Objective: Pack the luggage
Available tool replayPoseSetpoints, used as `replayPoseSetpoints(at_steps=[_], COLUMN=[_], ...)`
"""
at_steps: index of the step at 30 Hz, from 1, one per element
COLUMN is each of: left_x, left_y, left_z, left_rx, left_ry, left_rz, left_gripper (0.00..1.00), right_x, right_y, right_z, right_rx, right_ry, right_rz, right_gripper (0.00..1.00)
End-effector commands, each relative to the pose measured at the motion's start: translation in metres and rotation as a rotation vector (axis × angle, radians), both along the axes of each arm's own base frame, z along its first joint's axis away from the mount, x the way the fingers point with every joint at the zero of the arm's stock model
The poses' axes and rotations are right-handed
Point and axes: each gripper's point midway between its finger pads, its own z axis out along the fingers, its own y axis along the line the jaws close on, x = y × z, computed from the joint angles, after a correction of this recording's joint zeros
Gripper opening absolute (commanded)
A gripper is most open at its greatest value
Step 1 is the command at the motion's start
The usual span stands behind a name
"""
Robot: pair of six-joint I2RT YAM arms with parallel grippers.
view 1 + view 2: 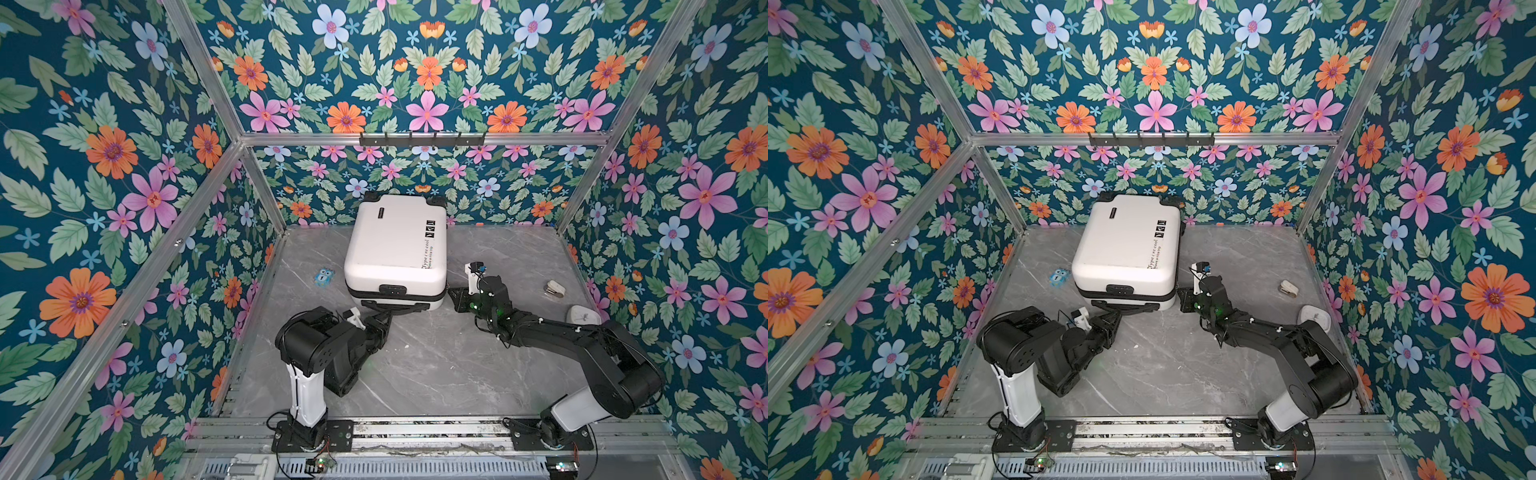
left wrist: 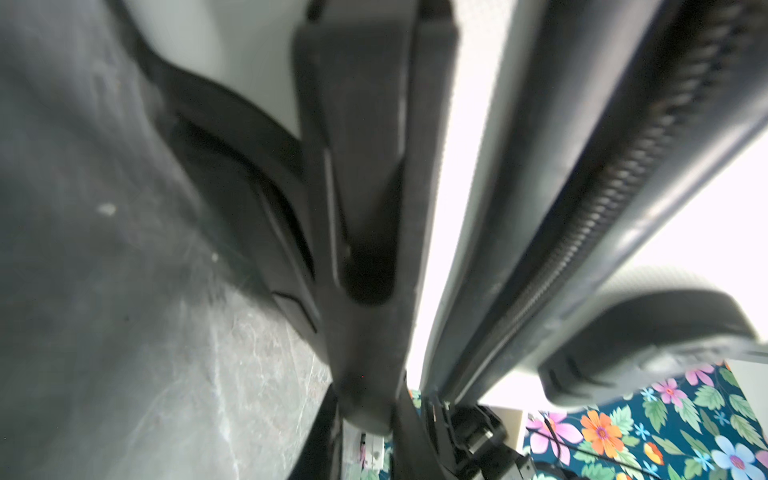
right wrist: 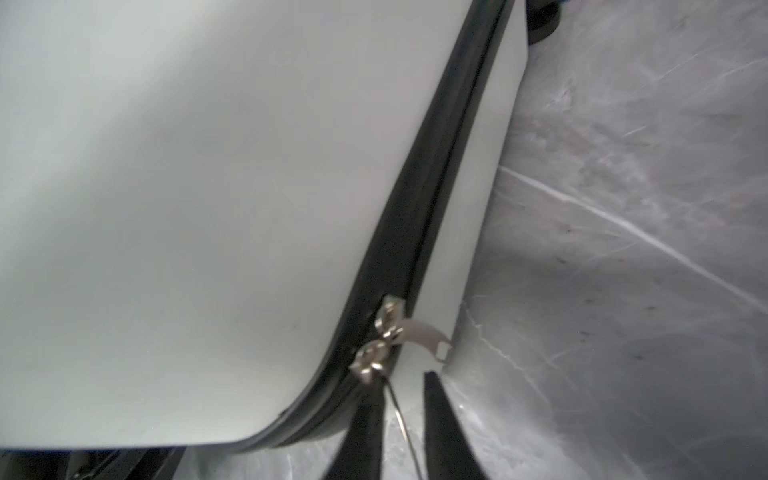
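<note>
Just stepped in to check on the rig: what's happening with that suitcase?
Two robot arms are working on a closed white suitcase lying flat on the grey table. The left gripper is at the black handle on the suitcase's near edge; whether it is clamped on it is unclear. The right gripper is at the near right corner, jaws apart, with a zipper pull between its fingers, just below where the two zipper sliders meet.

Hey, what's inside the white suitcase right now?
Nothing inside shows. The suitcase lies shut on the table. Its zipper band looks closed, with both sliders meeting near one corner, so whatever it holds is covered.
</note>
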Motion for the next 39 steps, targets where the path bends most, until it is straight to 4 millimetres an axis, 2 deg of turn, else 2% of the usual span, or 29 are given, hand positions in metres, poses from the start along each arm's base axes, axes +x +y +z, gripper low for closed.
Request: replayPoseSetpoints(at_steps=[1,3,5,7,10,12,14,15,17,20,22,24,26,27,28,30,31,32,33,36,38,39], left_x=[-0.009,-0.016,-0.023,-0.028,-0.030,-0.026,-0.016,-0.012,-0.003,0.007,0.011,0.013,0.018,0.023,0.036,0.062,0.069,0.070,0.067,0.054,0.051,0.049], left_y=[-0.011,-0.014,-0.017,-0.018,-0.013,-0.002,0.020,0.031,0.053,0.055,0.065,0.062,0.061,0.068,0.085,0.140,0.170,0.192,0.207,0.235,0.245,0.247], left_z=[-0.002,-0.001,0.004,0.016,0.049,0.081,0.127,0.143,0.189,0.258,0.292,0.321,0.340,0.339,0.330,0.288,0.260,0.225,0.202,0.134,0.087,0.073], left_rx=[0.091,0.166,0.265,0.370,0.544,0.683,0.880,0.949,1.057,1.234,1.295,1.361,1.477,1.542,1.614,1.627,1.600,1.602,1.606,1.643,1.654,1.652], left_ry=[-0.003,0.008,0.007,-0.006,-0.065,-0.141,-0.249,-0.249,-0.256,-0.396,-0.416,-0.488,-0.592,-0.590,-0.550,-0.373,-0.286,-0.237,-0.215,-0.169,-0.074,-0.066], left_rz=[-0.062,-0.072,-0.087,-0.105,-0.119,-0.095,-0.004,0.042,0.176,0.216,0.303,0.315,0.362,0.420,0.486,0.578,0.602,0.592,0.607,0.625,0.554,0.540], left_gripper=[0.41,0.59,0.69,0.74,0.78,0.82,0.87,0.92,0.97,0.97,1.00,1.00,1.00,1.00,1.00,1.00,1.00,1.00,0.99,0.99,0.99,0.99], right_x=[-0.008,-0.017,-0.024,-0.031,-0.039,-0.043,-0.045,-0.045,-0.046,-0.045,-0.040,-0.032,-0.023,-0.019,-0.016,-0.013,-0.013,-0.015,-0.019,-0.031,-0.036,-0.036], right_y=[-0.014,-0.024,-0.038,-0.052,-0.072,-0.088,-0.110,-0.119,-0.130,-0.143,-0.159,-0.181,-0.210,-0.223,-0.241,-0.261,-0.268,-0.274,-0.279,-0.278,-0.276,-0.276], right_z=[0.007,0.014,0.021,0.034,0.058,0.077,0.093,0.100,0.120,0.140,0.147,0.142,0.128,0.121,0.108,0.087,0.074,0.062,0.052,0.025,0.007,0.001], right_rx=[-0.053,-0.093,-0.143,-0.181,-0.217,-0.219,-0.211,-0.208,-0.224,-0.269,-0.271,-0.259,-0.219,-0.203,-0.205,-0.262,-0.317,-0.365,-0.399,-0.442,-0.436,-0.428], right_ry=[-0.033,-0.052,-0.070,-0.106,-0.177,-0.234,-0.284,-0.318,-0.431,-0.454,-0.406,-0.351,-0.264,-0.232,-0.197,-0.172,-0.158,-0.146,-0.144,-0.183,-0.170,-0.165], right_rz=[-0.028,-0.038,-0.064,-0.100,-0.167,-0.235,-0.354,-0.404,-0.456,-0.465,-0.491,-0.531,-0.598,-0.625,-0.676,-0.742,-0.756,-0.776,-0.792,-0.765,-0.756,-0.756], right_gripper=[0.68,0.70,0.75,0.83,0.92,0.99,0.99,0.99,0.99,0.99,0.99,0.99,0.99,0.99,0.99,0.99,0.99,0.99,0.99,0.99,0.99,0.99])
